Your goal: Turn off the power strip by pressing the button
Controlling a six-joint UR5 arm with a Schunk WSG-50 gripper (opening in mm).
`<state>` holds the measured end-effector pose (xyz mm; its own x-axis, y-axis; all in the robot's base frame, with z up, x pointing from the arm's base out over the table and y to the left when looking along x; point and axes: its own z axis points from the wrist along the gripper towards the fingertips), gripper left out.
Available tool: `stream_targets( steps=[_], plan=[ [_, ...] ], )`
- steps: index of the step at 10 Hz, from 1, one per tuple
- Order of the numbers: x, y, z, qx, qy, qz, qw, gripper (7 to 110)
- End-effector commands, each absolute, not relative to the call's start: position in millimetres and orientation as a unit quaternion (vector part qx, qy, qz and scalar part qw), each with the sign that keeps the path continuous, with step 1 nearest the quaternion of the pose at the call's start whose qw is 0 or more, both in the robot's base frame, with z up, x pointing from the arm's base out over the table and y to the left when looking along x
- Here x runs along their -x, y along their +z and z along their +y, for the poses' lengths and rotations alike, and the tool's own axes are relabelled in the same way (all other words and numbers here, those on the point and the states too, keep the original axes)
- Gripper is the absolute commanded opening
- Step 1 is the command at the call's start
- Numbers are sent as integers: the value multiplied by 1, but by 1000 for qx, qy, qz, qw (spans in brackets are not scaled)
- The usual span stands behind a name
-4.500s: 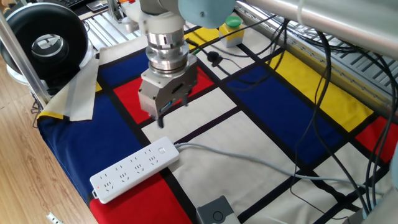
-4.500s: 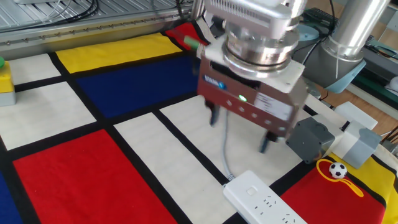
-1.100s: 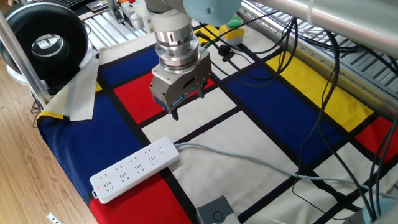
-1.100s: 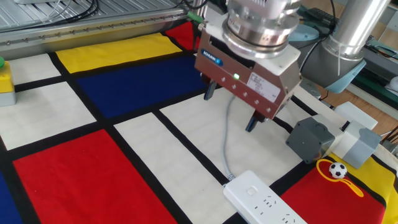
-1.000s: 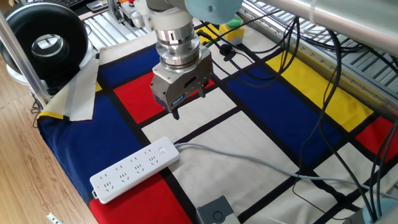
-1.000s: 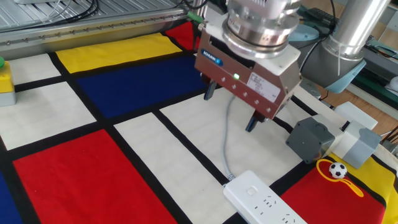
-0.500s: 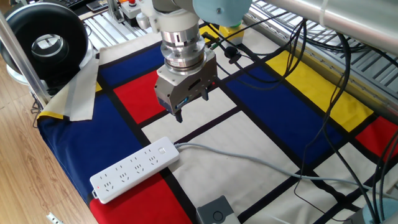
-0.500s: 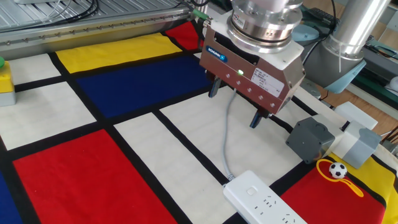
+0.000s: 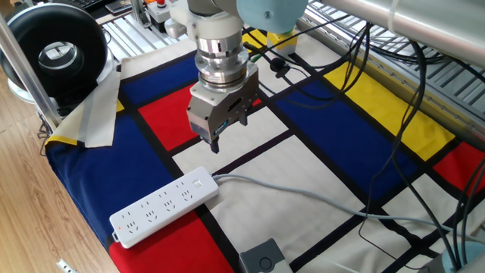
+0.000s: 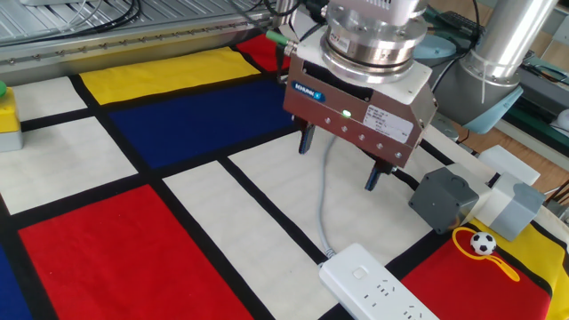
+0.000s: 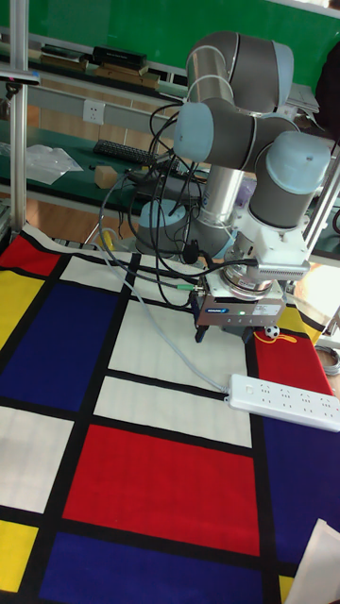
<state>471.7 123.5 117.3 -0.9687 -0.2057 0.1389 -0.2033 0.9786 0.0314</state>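
From one fixed view, the hand [image 9: 215, 142] hangs in the air over the cloth-covered counter [image 9: 318, 182]. The strip [image 9: 163, 206] lies flat near the front edge, well apart from the hand. Its button [image 9: 198, 183] sits at the cord [image 9: 303, 199] end.

From the other fixed view, the two fingers [image 10: 306, 139] stand wide apart with nothing between them. The strip [image 10: 378, 286] lies below, near a grey box [image 10: 442, 199].

From the tall fixed view, the hand [image 11: 228, 331] floats above the white tile behind the strip.

I think the strip is light, hard and smooth, so it may slide if pushed sideways. Press straight down on the button with one fingertip; no need to grab. I see no bins or bowls.
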Motion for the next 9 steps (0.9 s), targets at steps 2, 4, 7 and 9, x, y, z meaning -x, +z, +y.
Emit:
stream_targets(
  steps=[2,4,7,9],
  plan=[
    [-474,120,104,-71,30,-994,74,44],
    [-471,123,94,-60,45,-994,74,44],
    [-468,145,78,-85,57,-992,76,44],
    [-469,140,74,-95,63,-990,77,44]
  ],
)
